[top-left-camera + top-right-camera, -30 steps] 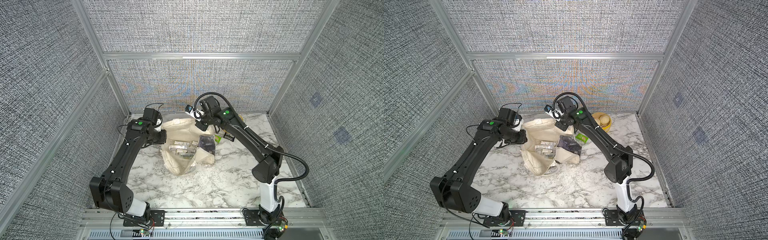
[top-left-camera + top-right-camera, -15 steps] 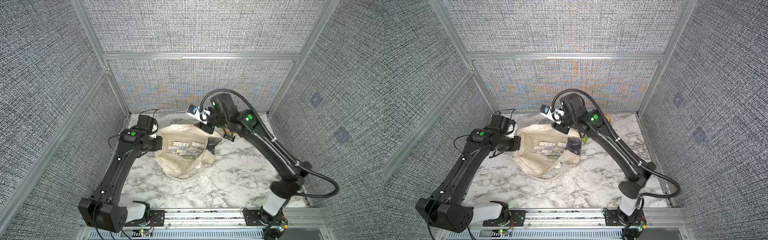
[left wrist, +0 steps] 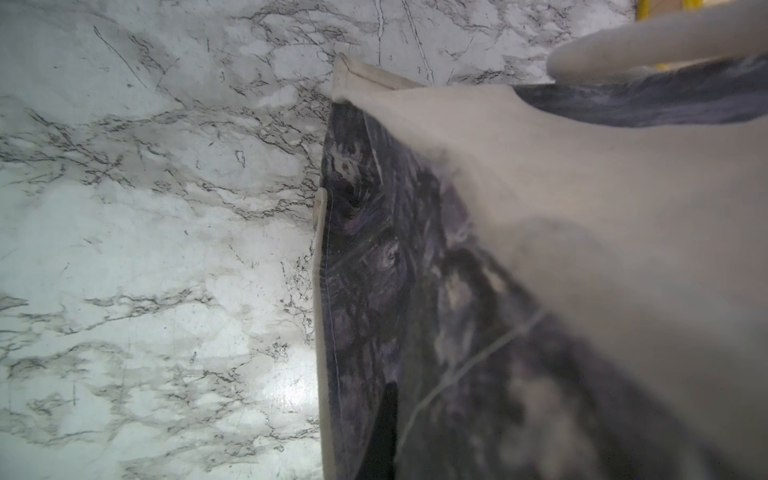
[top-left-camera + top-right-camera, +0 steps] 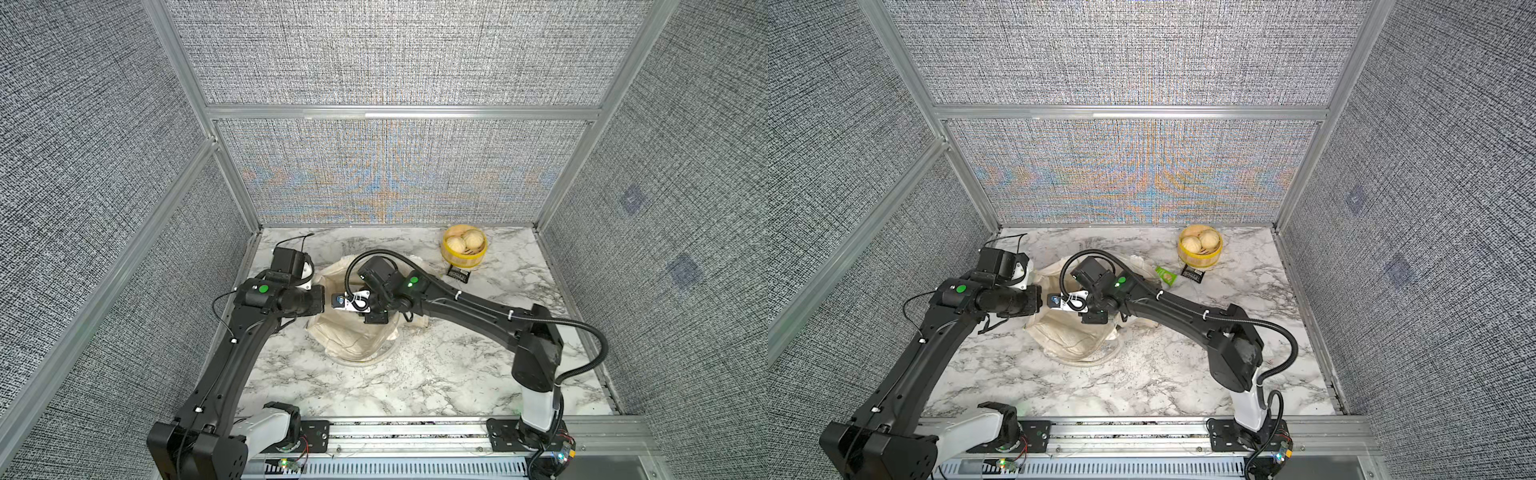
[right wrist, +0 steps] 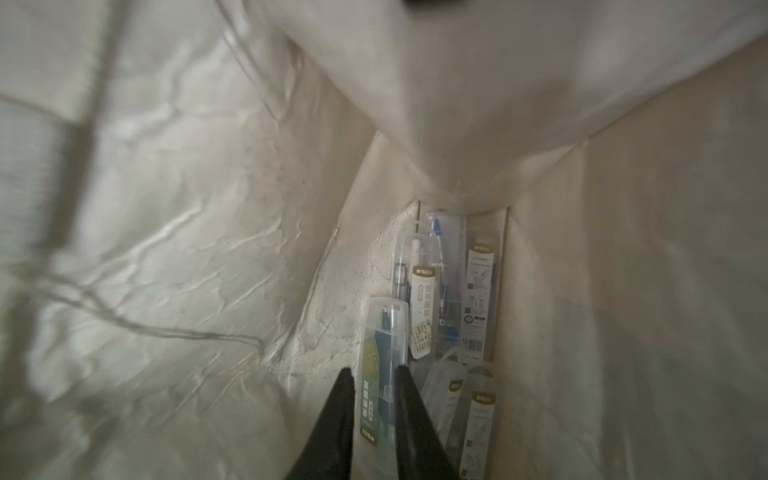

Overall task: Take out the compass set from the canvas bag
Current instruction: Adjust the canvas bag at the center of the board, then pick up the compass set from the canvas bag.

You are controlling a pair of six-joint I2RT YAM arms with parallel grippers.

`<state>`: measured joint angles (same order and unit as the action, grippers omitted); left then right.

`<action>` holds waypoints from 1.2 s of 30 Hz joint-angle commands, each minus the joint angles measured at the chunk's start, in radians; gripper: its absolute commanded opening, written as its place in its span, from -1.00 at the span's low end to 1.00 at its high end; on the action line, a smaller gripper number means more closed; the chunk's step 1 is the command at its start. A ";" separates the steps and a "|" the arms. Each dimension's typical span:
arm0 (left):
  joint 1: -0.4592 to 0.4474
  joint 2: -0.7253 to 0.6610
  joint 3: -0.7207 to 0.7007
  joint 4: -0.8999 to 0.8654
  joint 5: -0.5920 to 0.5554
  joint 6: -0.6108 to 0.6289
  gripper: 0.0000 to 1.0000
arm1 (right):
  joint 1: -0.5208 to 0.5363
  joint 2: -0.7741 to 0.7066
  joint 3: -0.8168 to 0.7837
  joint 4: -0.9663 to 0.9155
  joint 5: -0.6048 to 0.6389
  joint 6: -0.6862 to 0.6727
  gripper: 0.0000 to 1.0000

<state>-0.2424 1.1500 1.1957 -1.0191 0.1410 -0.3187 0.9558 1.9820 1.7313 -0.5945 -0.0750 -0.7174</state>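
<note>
The cream canvas bag (image 4: 353, 336) lies floppy on the marble in both top views, its dark printed panel (image 3: 374, 249) filling the left wrist view. My left gripper (image 4: 328, 297) is shut on the bag's left rim and holds the mouth up; only one dark finger (image 3: 383, 432) shows against the cloth. My right gripper (image 5: 374, 374) reaches down inside the bag. Its two fingers are part open over a clear case with a green label, the compass set (image 5: 376, 340). From above, the right wrist (image 4: 1096, 307) hides the bag's inside.
Several more clear stationery cases (image 5: 457, 291) lie beside the green-labelled one at the bag's bottom. A yellow steamer basket (image 4: 464, 249) with buns stands at the back right, with a black packet (image 4: 458, 275) and a green packet (image 4: 1165, 276) near it. Mesh walls enclose the table.
The right arm swung from behind the bag forward and down into its mouth, and its jaws opened part way. The left gripper drew the rim leftward and forward.
</note>
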 commanded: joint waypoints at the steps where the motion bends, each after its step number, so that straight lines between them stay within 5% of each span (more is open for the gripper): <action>1: -0.001 -0.022 -0.007 -0.025 0.026 -0.023 -1.00 | -0.036 0.059 0.029 0.048 0.008 -0.005 -0.62; 9: 0.000 -0.019 -0.102 0.005 0.041 -0.029 -1.00 | -0.089 0.169 0.000 0.155 -0.080 -0.008 -0.08; 15: 0.000 -0.011 -0.092 0.004 0.039 -0.029 -1.00 | -0.101 0.178 0.016 0.099 -0.086 0.007 0.12; 24: -0.001 -0.003 -0.090 0.001 0.046 -0.023 -1.00 | -0.095 0.159 0.010 -0.013 -0.076 0.025 0.05; 36: 0.000 0.002 -0.083 -0.001 0.060 -0.026 -1.00 | -0.089 0.173 -0.020 -0.025 -0.039 0.035 -0.32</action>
<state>-0.2424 1.1503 1.1099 -0.9955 0.1944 -0.3447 0.8658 2.1490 1.7088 -0.5949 -0.1120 -0.6895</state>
